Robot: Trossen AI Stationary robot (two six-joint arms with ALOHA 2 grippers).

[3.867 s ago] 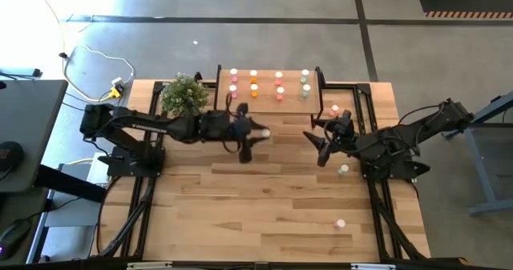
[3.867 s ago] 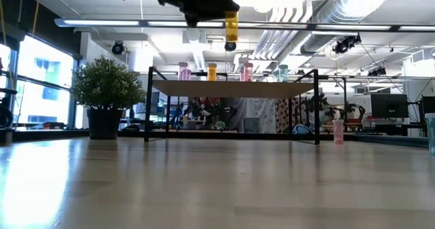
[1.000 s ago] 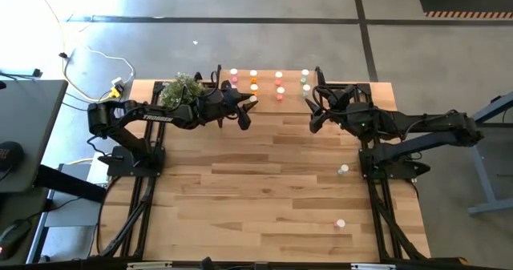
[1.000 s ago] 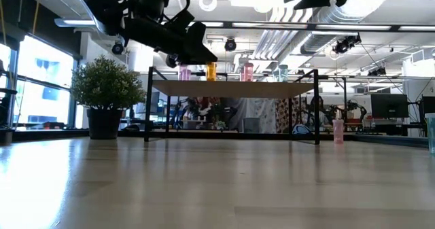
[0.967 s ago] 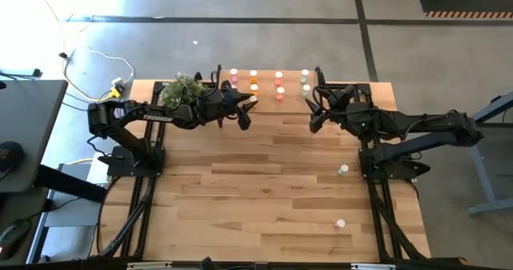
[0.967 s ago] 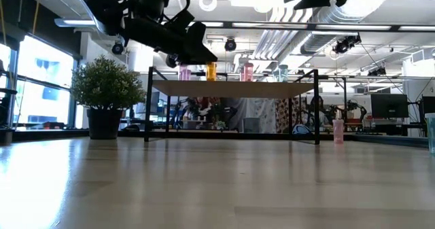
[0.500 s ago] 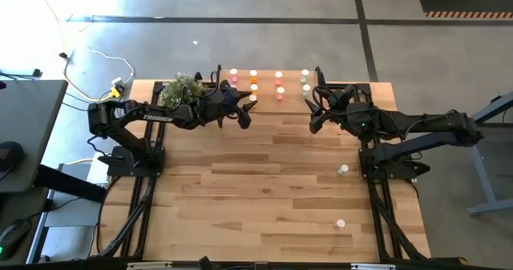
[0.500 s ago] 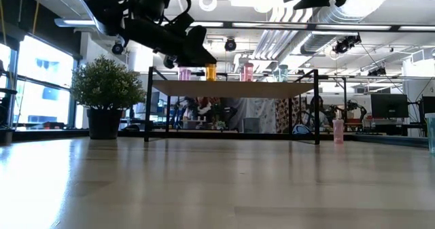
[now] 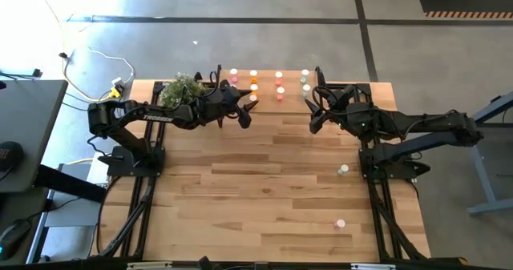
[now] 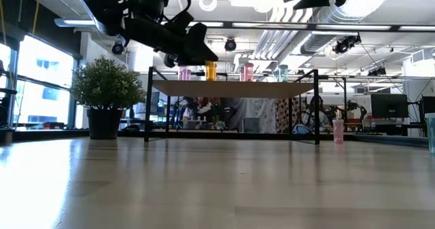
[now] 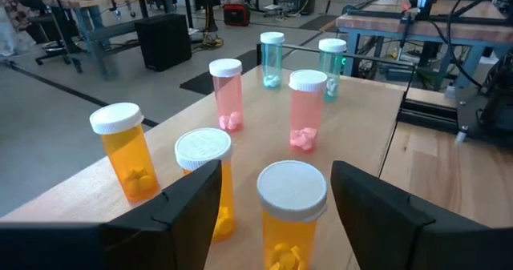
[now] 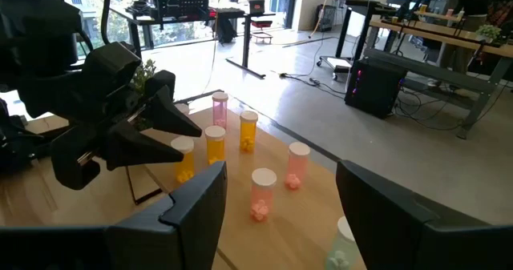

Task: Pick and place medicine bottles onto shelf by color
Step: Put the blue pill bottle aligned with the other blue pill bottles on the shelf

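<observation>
The shelf (image 9: 267, 94), a small light-wood board on black legs, stands at the table's far edge. On it, medicine bottles stand upright in rows: pink (image 9: 233, 78), orange (image 9: 253, 81), red-pink (image 9: 279, 86) and pale green (image 9: 304, 80). My left gripper (image 9: 248, 104) is open at the shelf's near edge. Its fingers stand on either side of the nearest orange bottle (image 11: 292, 214) without touching it. That bottle rests upright on its base. My right gripper (image 9: 315, 110) hovers open above the shelf's right end, with nothing between its fingers.
A potted plant (image 9: 183, 92) stands just left of the shelf, beside my left arm. Loose bottles stand on the table's right side: a pale one (image 9: 343, 170) and a pink one (image 9: 340, 223). Bare planks lie across the middle and the near side.
My left gripper has opened and let go of the nearest orange bottle, which stays upright on the shelf. Both arms have also moved.
</observation>
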